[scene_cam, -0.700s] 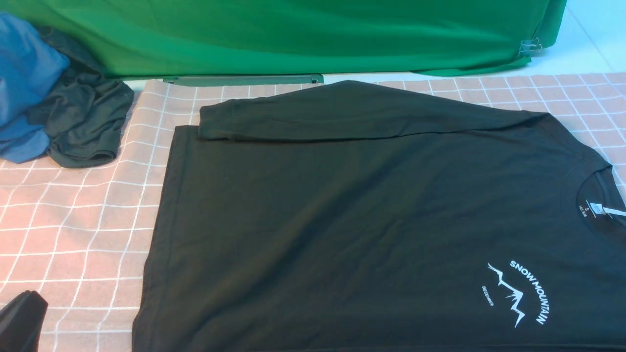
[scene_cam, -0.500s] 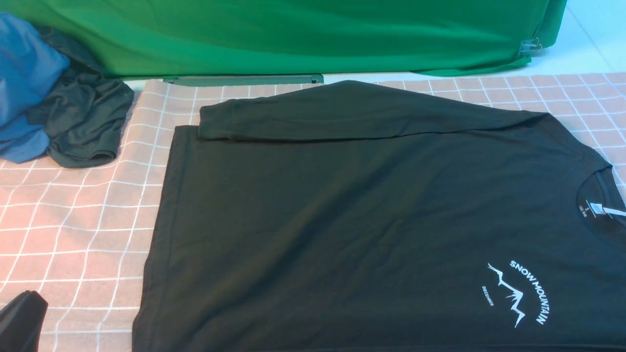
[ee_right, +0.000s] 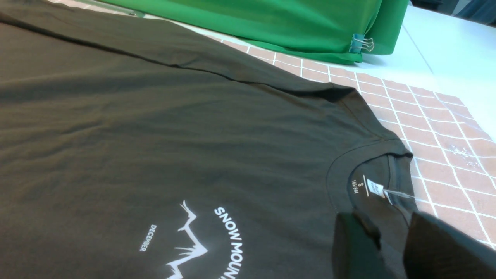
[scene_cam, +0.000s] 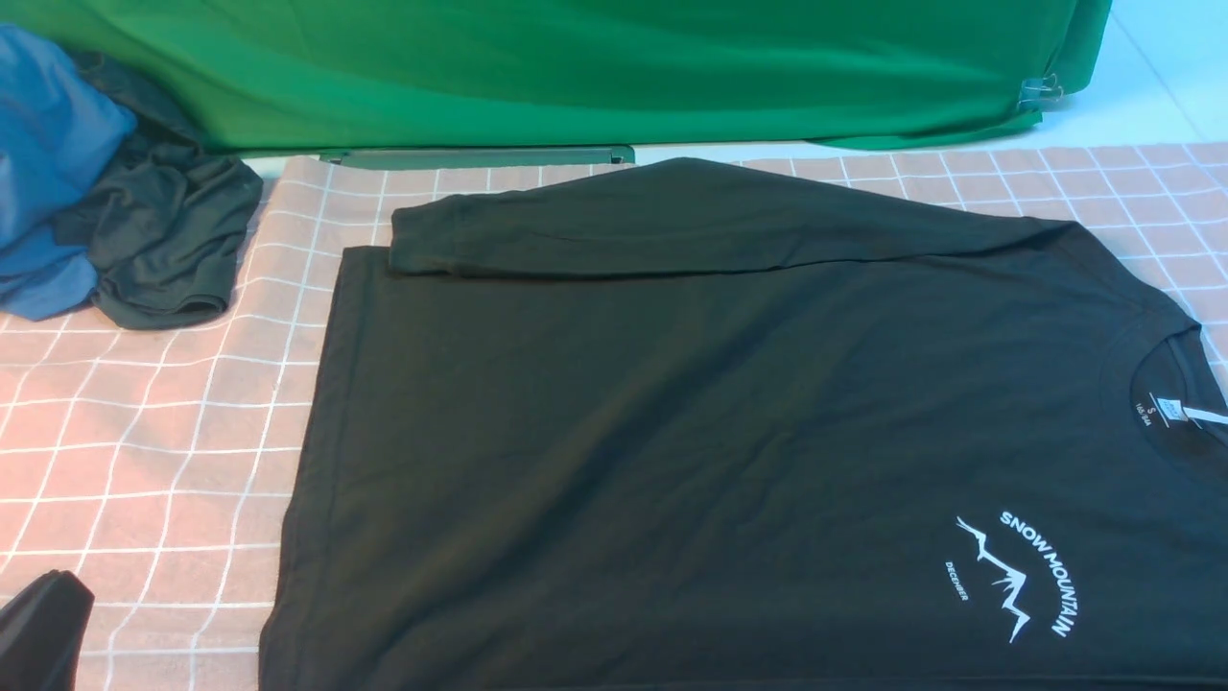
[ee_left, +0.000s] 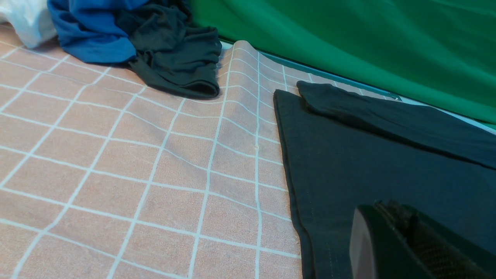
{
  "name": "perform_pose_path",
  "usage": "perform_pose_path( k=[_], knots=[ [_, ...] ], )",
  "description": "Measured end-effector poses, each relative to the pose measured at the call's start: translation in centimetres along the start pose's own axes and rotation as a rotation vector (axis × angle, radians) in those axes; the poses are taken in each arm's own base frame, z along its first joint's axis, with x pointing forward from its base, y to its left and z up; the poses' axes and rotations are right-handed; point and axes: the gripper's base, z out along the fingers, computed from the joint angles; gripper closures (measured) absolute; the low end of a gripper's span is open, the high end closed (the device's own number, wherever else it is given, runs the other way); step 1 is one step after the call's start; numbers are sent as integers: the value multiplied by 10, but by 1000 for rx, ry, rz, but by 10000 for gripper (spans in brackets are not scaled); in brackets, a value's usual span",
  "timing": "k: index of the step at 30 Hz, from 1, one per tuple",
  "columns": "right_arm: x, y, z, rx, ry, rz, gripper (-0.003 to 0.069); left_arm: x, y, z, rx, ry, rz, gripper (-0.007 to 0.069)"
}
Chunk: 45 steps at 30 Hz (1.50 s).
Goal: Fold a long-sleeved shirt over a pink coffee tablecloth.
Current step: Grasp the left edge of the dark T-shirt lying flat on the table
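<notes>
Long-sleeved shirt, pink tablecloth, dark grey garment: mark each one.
long-sleeved shirt [scene_cam: 672,432]: front view, middle of the flat body panel.
pink coffee tablecloth [scene_cam: 144,451]: front view, bare grid left of the shirt.
dark grey garment [scene_cam: 163,250]: front view, middle of the crumpled heap.

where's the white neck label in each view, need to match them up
Front view: the white neck label sits at the far right, inside the collar of the long-sleeved shirt.
Left wrist view: not in it; only the shirt's hem end and folded sleeve show.
Right wrist view: inside the collar, just beyond the right tool.
Shared landmark: the green backdrop cloth, behind the shirt in all three.
</notes>
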Motion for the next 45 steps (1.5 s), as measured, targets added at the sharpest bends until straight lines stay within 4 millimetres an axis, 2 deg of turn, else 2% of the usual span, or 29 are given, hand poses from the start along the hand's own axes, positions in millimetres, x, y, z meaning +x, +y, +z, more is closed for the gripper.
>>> perform_pose_path(
  k=[15, 18, 22, 26, 31, 35, 38, 40, 43, 45],
  knots=[
    [-1, 0, 0, -2, -14, 25, 420, -13, -4, -1, 42, -141, -31, 610],
    [-8, 0, 0, -13, -87, 187, 420, -19, -5, -2, 71, -204, -138, 610],
    [-23, -3, -3, -34, -262, 505, 420, -29, -6, -5, 117, -314, -326, 610],
    [-32, -6, -6, -65, -363, 716, 420, -35, -5, -7, 132, -380, -355, 610],
    [-33, -7, -7, -77, -384, 780, 420, -37, -5, -8, 139, -407, -363, 610],
    [-34, -7, -7, -80, -391, 794, 422, -46, -5, -12, 167, -505, -398, 610],
    [-40, -9, -10, -96, -479, 835, 425, -61, -5, -24, 232, -708, -438, 610],
    [-48, -12, -15, -107, -576, 840, 428, -72, -8, -28, 259, -741, -458, 610],
    [-73, -16, -23, -119, -619, 828, 461, -103, -21, -31, 262, -633, -442, 610],
    [-103, -19, -27, -114, -546, 773, 528, -126, -32, -25, 205, -441, -397, 610]
  ],
)
